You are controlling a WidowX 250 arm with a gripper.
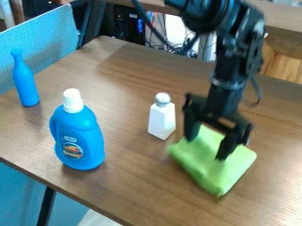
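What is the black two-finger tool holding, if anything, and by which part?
Nothing appears held: the tool is open, its fingers apart over the soft lime-green cloth.

Markings noted on one item: the blue bottle with the white cap (82, 148), left of centre in the frame. Its front carries a small pale oval mark (70, 139), with what appears to be lettering too small to make out. Directly below sits a roundish printed emblem (72, 150) in orange, yellow and white with darker parts; any wording on it is likewise illegible. No number or sign can be read with certainty.
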